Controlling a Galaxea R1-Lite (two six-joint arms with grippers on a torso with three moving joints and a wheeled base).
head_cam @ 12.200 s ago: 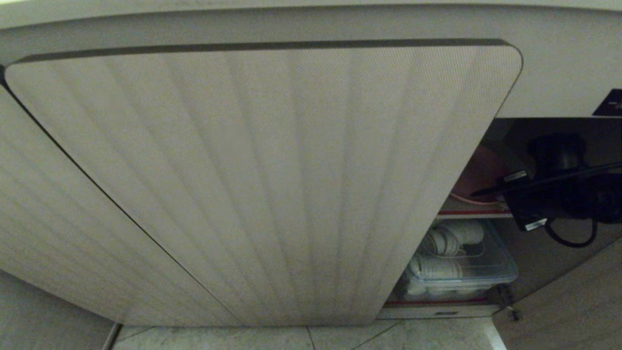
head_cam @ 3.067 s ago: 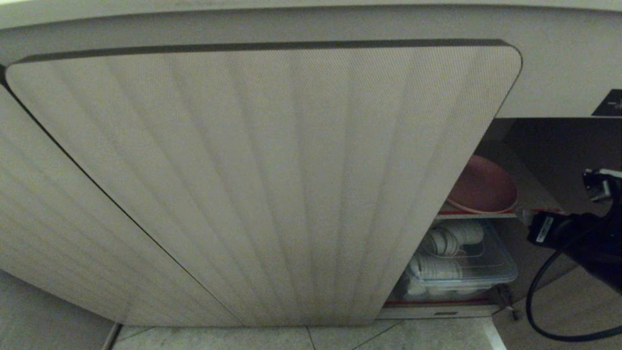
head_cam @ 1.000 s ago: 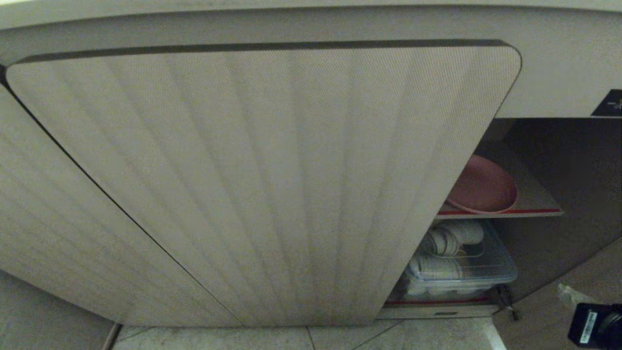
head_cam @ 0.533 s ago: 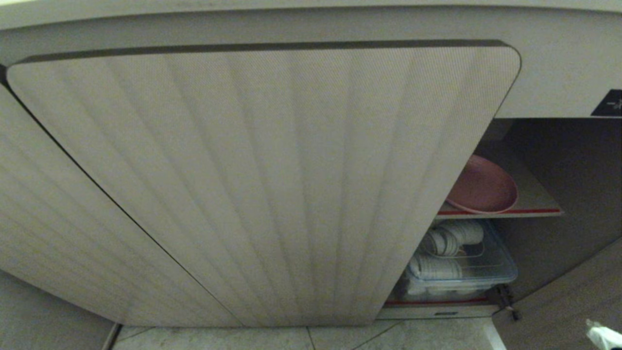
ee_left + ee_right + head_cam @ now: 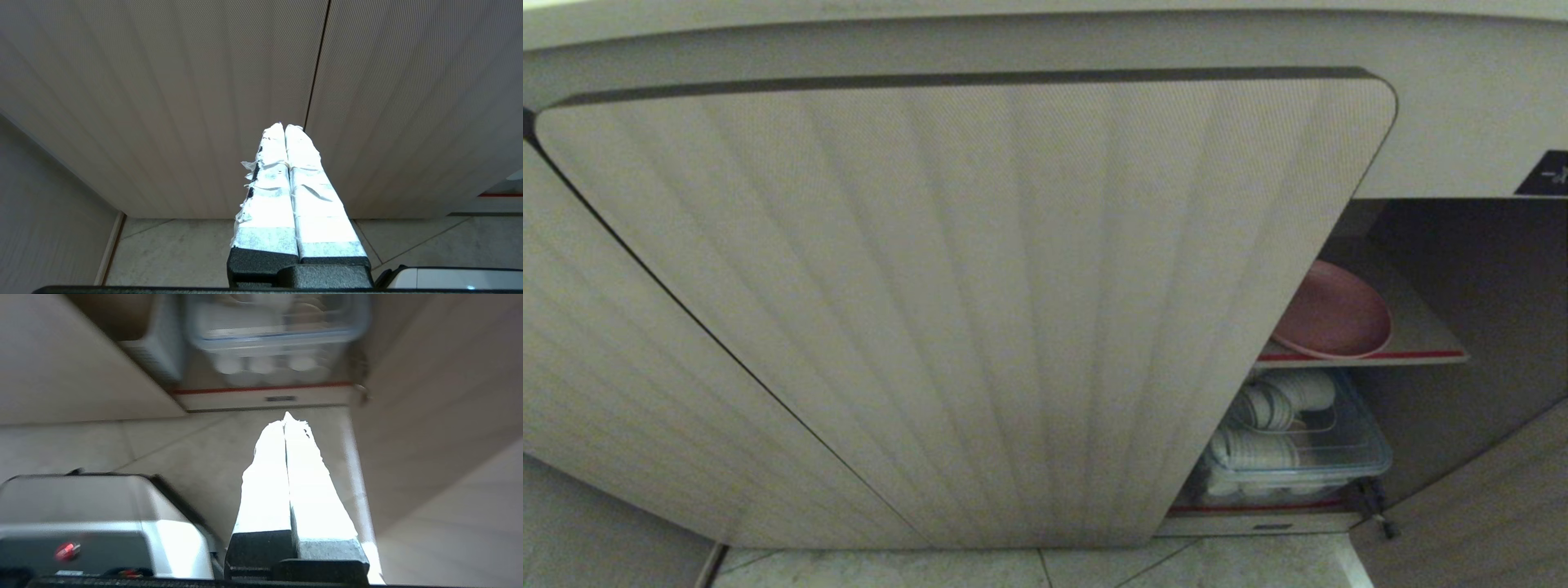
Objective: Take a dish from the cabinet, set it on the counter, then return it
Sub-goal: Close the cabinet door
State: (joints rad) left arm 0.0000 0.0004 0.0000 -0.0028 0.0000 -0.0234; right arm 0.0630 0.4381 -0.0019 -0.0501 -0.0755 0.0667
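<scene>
The pink dish (image 5: 1331, 314) lies on the red-edged upper shelf (image 5: 1421, 347) inside the cabinet (image 5: 964, 310), half hidden behind the fluted door. Neither arm shows in the head view. My right gripper (image 5: 286, 416) is shut and empty, low over the tiled floor just outside the cabinet's open right side. My left gripper (image 5: 284, 126) is shut and empty, parked in front of the closed fluted doors. The counter is out of view.
A clear plastic bin (image 5: 1298, 449) of white dishes sits on the bottom shelf; it also shows as the bin (image 5: 278, 335) ahead of the right gripper. The open right door (image 5: 1486, 506) stands at the lower right. The robot's base (image 5: 98, 522) is beside the right gripper.
My right arm has dropped out of the head view at the lower right corner. The dish rests on the shelf unmoved over the last second; twelve seconds ago the gripper was at it inside the cabinet.
</scene>
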